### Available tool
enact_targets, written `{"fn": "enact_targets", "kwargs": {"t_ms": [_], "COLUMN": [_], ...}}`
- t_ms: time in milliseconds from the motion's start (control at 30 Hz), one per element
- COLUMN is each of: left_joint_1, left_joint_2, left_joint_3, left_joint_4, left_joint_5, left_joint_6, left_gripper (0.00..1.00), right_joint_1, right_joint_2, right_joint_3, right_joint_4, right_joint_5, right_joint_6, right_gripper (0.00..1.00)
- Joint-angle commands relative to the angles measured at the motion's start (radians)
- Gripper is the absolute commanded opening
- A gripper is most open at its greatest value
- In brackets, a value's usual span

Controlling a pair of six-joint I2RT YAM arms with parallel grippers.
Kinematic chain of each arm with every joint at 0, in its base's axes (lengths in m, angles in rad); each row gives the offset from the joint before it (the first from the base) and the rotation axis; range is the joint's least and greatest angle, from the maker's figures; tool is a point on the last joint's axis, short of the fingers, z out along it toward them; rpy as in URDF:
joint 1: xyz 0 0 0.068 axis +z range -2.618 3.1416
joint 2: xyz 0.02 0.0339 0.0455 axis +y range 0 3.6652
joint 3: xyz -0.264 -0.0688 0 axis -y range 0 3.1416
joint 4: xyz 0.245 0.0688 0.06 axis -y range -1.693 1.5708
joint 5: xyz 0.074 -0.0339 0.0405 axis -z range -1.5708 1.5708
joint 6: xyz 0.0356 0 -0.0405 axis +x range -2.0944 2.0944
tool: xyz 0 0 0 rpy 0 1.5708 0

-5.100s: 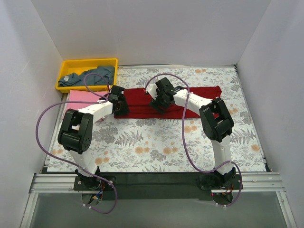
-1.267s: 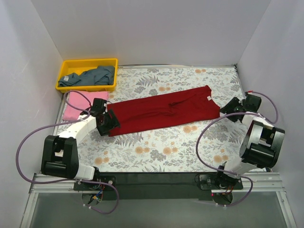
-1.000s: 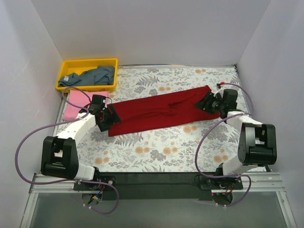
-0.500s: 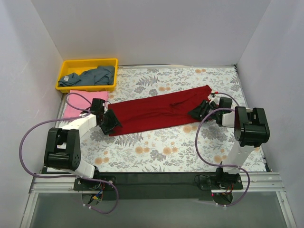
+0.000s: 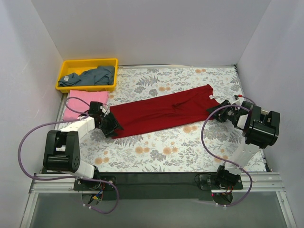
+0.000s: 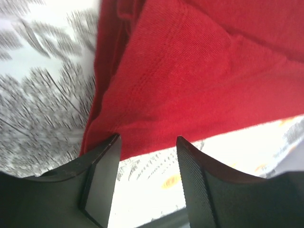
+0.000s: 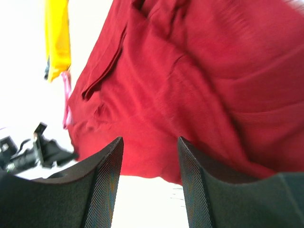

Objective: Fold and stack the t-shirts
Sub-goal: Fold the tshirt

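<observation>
The dark red t-shirt (image 5: pixel 164 113) lies folded into a long strip across the middle of the table, slanting up to the right. My left gripper (image 5: pixel 110 126) is open at the strip's near-left corner, and the red cloth (image 6: pixel 199 80) fills its wrist view just beyond the fingertips. My right gripper (image 5: pixel 214 115) is open at the strip's right end, with the red cloth (image 7: pixel 190 90) just ahead of it. The pink t-shirt (image 5: pixel 83 103) lies folded at the far left. The blue-grey t-shirt (image 5: pixel 92 77) lies crumpled in the yellow bin (image 5: pixel 69 66).
White walls close in the table on the left, back and right. The yellow bin stands at the back left corner. The floral tablecloth (image 5: pixel 166 147) covers the table. Purple cables loop from both arms near the front.
The red shirt went from lying straight to slanted. Both arms pulled back to its ends. In the last half second the right gripper drew back right and the left shifted slightly nearer.
</observation>
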Motion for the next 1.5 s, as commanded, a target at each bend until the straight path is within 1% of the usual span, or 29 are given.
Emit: {"fn": "enact_targets", "kwargs": {"t_ms": [0,67,100,200,300,333,367,433,500,533,633,733,867,1033,1133,1167,1300,1467], "left_joint_1": [-0.003,-0.003,-0.003,-0.003,-0.003,-0.004,-0.006,-0.014,-0.018,-0.021,-0.021,-0.021,-0.021,-0.021,-0.021,-0.021,-0.023,-0.037], "left_joint_2": [-0.043,-0.069,-0.095,-0.129,-0.163,-0.183,-0.192,-0.218,-0.23,-0.238,-0.249,-0.249,-0.247,-0.237,-0.237,-0.234,-0.229,-0.214], "left_joint_3": [-0.049,-0.033,-0.025,0.015,0.049,0.055,0.064,0.086,0.093,0.086,0.063,0.037,0.008,-0.011,-0.012,-0.011,0.007,0.034], "left_joint_4": [-0.127,-0.147,-0.154,-0.172,-0.183,-0.184,-0.181,-0.178,-0.161,-0.152,-0.131,-0.12,-0.095,-0.085,-0.075,-0.072,-0.04,0.024], "left_joint_5": [0.028,0.025,0.02,0.014,-0.001,-0.012,-0.018,-0.026,-0.028,-0.031,-0.032,-0.034,-0.04,-0.046,-0.052,-0.052,-0.035,-0.026], "left_joint_6": [0.024,0.025,0.025,0.024,0.027,0.03,0.033,0.05,0.057,0.06,0.059,0.051,0.039,0.039,0.051,0.054,0.057,0.073], "left_gripper": [0.49,0.52,0.55,0.59,0.65,0.67,0.67,0.68,0.69,0.69,0.69,0.69,0.68,0.68,0.68,0.68,0.68,0.68], "right_joint_1": [-0.038,-0.032,-0.029,-0.012,0.032,0.064,0.081,0.132,0.163,0.193,0.23,0.23,0.221,0.163,0.143,0.144,0.187,0.259], "right_joint_2": [-0.013,-0.042,-0.08,-0.162,-0.223,-0.233,-0.242,-0.234,-0.191,-0.172,-0.092,-0.004,0.111,0.189,0.18,0.154,0.057,-0.032], "right_joint_3": [0.029,0.035,0.037,0.041,0.066,0.072,0.093,0.122,0.186,0.21,0.274,0.311,0.348,0.369,0.372,0.376,0.368,0.319], "right_joint_4": [-0.024,-0.047,-0.053,-0.081,-0.113,-0.114,-0.114,-0.117,-0.113,-0.111,-0.098,-0.073,-0.064,-0.059,-0.061,-0.064,-0.078,-0.082], "right_joint_5": [0.132,0.146,0.151,0.174,0.192,0.2,0.2,0.197,0.189,0.191,0.208,0.208,0.206,0.209,0.197,0.188,0.169,0.205], "right_joint_6": [-0.073,-0.082,-0.093,-0.107,-0.122,-0.122,-0.122,-0.105,-0.087,-0.079,-0.053,-0.027,-0.039,-0.033,-0.033,-0.033,-0.05,-0.05], "right_gripper": [0.49,0.49,0.49,0.49,0.49,0.49,0.49,0.49,0.49,0.49,0.49,0.48,0.48,0.48,0.48,0.48,0.48,0.47]}}
